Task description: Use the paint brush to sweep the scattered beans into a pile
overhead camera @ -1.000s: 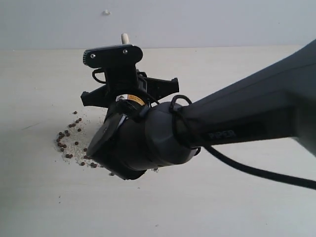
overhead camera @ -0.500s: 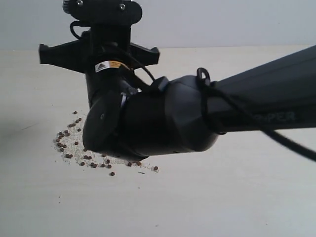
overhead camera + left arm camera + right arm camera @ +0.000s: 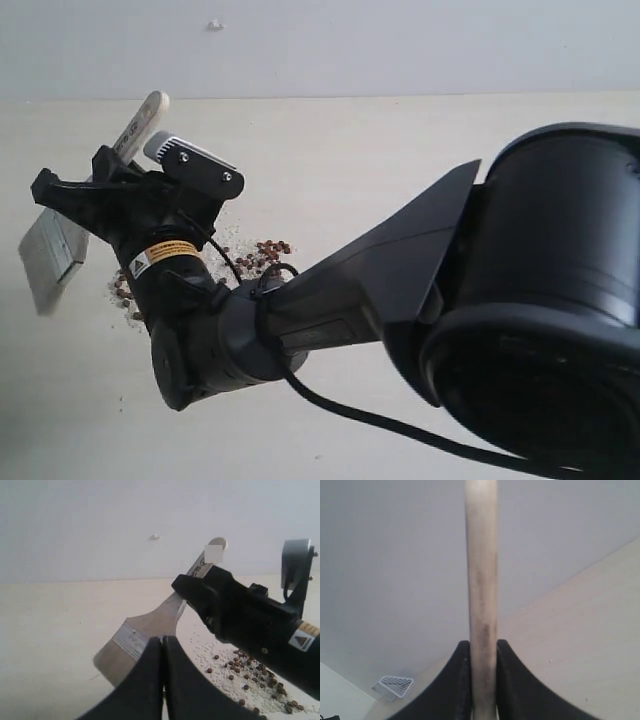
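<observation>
While a pale counter (image 3: 450, 140) fills the scene, the black right arm (image 3: 380, 270) reaches across it, the right jaws clenched on the wooden handle of the paint brush (image 3: 155, 622). The brush's long axis slants. Its handle end rises above those jaws, and its white bristles (image 3: 112, 660) point below and beyond them, away from the arm. The beans (image 3: 250, 672) lie in a loose patch under and behind the right jaws, on the arm's side of the bristles, so the next stroke likely pulls inward. The left jaws, pressed together on nothing, hang near the brush.
</observation>
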### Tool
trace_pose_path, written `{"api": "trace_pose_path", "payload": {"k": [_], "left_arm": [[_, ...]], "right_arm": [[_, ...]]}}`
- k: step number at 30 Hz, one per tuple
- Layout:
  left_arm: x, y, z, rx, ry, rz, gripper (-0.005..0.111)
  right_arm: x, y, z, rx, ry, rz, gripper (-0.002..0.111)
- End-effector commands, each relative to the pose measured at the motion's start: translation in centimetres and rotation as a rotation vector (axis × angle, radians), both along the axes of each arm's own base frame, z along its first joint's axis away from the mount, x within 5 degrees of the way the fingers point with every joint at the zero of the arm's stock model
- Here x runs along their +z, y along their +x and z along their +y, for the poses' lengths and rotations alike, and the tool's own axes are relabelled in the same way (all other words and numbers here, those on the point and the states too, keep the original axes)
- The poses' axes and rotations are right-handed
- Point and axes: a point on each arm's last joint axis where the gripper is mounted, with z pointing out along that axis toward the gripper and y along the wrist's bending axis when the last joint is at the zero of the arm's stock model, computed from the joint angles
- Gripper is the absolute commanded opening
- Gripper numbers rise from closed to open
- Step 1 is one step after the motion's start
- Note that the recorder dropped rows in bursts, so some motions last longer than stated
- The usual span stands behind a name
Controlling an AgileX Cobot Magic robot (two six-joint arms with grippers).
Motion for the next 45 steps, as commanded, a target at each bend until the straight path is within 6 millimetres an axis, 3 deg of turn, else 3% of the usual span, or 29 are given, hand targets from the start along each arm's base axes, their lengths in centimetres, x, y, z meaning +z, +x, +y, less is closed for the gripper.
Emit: {"api": "trace_pose_path", "payload": {"k": [1,4,15,20,24,33,38,45], "left_arm": [[0.0,0.0,0.0,-0.005,-0.007,-0.006,0.001],[0.0,0.0,0.0,-0.005,-0.007,-0.006,0.001],[0.0,0.0,0.0,-0.005,-0.007,-0.006,0.001],[0.0,0.0,0.0,-0.005,-0.007,-0.006,0.001],[0.0,0.0,0.0,-0.005,-0.007,-0.006,0.001],[0.0,0.0,0.0,-0.005,-0.007,-0.006,0.001],[0.0,0.0,0.0,-0.005,-0.007,-0.006,0.001],[0.0,0.0,0.0,-0.005,-0.007,-0.006,0.001]], "right_arm": [[-0.7,0.3,1.0,0.017,0.020,0.025,0.000],[-1.2,0.6,1.1,-0.015,-0.034,0.088,0.000],[-1.6,1.3,0.8,-0.111,-0.362,0.069,0.000],[-0.2,1.5,0.1,-0.177,-0.469,0.060,0.000],[1.5,1.3,-0.8,-0.240,-0.677,0.068,0.000],[1.9,1.5,-3.4,-0.483,-0.895,0.098,0.000],[2.6,1.3,-3.4,-0.511,-0.873,0.091,0.000],[6.6,-0.2,-1.9,-0.445,-0.696,0.000,0.000]]}}
